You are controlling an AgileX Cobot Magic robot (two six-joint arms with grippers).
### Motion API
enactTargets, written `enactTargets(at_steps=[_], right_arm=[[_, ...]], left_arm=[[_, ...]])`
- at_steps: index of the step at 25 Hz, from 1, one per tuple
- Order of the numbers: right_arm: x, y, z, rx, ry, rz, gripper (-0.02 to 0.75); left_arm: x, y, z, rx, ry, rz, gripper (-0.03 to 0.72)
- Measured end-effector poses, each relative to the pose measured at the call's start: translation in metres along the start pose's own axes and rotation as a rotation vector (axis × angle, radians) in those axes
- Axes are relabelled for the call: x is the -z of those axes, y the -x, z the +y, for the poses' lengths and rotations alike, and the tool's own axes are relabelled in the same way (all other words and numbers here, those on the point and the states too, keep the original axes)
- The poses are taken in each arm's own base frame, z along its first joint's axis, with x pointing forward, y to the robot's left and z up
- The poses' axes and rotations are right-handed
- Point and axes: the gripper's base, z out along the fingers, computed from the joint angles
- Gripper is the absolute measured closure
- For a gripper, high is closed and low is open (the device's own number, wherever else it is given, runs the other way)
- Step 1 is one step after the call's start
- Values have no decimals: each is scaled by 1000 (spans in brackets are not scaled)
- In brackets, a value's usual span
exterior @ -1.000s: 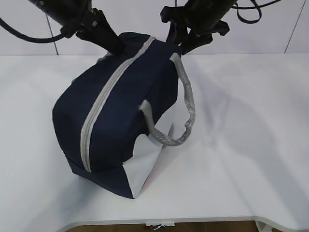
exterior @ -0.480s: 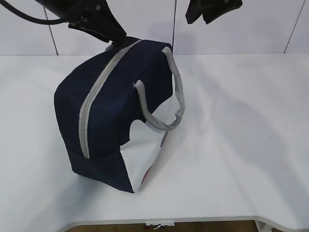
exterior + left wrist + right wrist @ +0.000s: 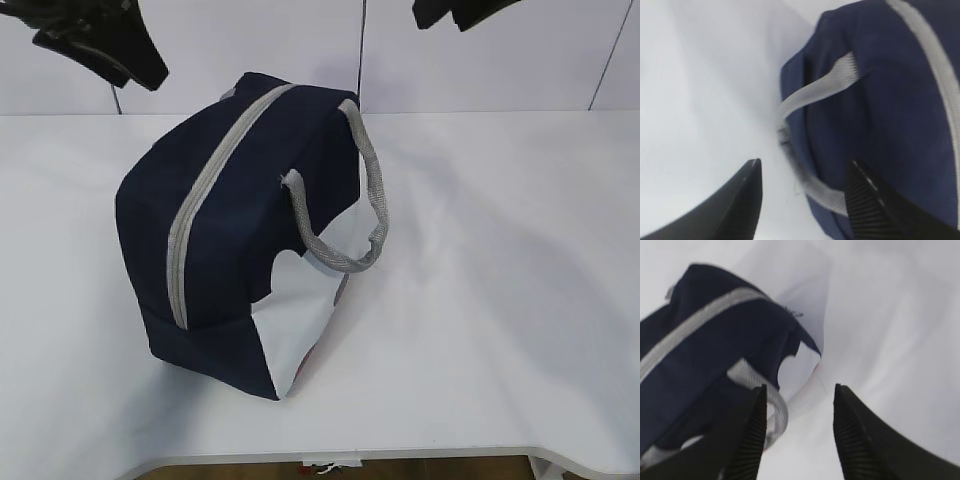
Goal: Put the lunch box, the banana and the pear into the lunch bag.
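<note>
A lab-like test bench: bare white table [image 3: 500, 300] against plain white panelled wall [image 3: 300, 50].

White tabletop [image 3: 500, 300], smooth, faintly shadowed, filled most of exterior view. Pale wall [image 3: 290, 50] behind, split by thin dark vertical seams. Rounded front tabletop edge at bottom, brown floor strip [image 3: 420, 468] below it. Both wrist views showed same white surface, blurred.

Bare table [image 3: 500, 300] beside lunch bag [image 3: 250, 200]
</note>
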Motion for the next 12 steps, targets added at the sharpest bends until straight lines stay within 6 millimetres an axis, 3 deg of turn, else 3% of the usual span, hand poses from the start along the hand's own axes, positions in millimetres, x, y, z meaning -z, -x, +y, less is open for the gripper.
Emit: enactTargets(at_steps=[7,12], right_arm=[[32,-46,7,-9,-1,45,374],[67,-87,14,-1,0,29,375]], left_arm=[[36,-9,-3,156,166,-15,295],[64,-46,-22,174,195,-8,302]])
